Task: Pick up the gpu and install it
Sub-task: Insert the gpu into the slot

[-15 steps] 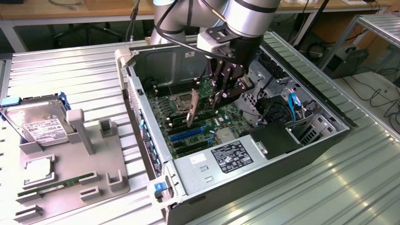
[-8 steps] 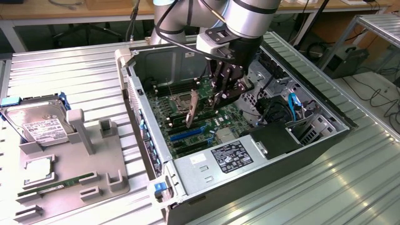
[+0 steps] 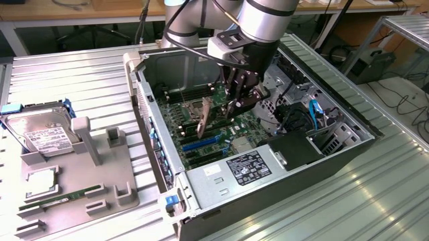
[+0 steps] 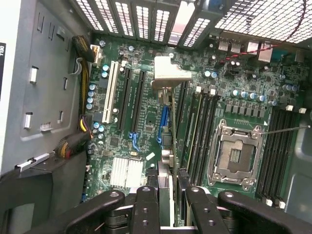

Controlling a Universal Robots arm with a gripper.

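My gripper (image 3: 236, 106) reaches down into the open computer case (image 3: 154, 145) and is shut on the gpu (image 3: 206, 118), which it holds on edge above the green motherboard (image 3: 221, 135). In the wrist view the gpu (image 4: 167, 146) shows edge-on as a thin strip running away from my gripper (image 4: 168, 207), with its silver end bracket (image 4: 170, 77) at the far end near the case's vented rear wall. The card lies roughly in line with a blue slot (image 4: 163, 124). Whether its lower edge touches the slot I cannot tell.
The bare CPU socket (image 4: 236, 156) and black memory slots (image 4: 202, 131) lie beside the card. The power supply (image 3: 248, 168) fills the case's near end. On the exterior view's left, a grey fixture (image 3: 74, 186) carries a hard drive (image 3: 40, 133) and a green memory stick (image 3: 60, 198).
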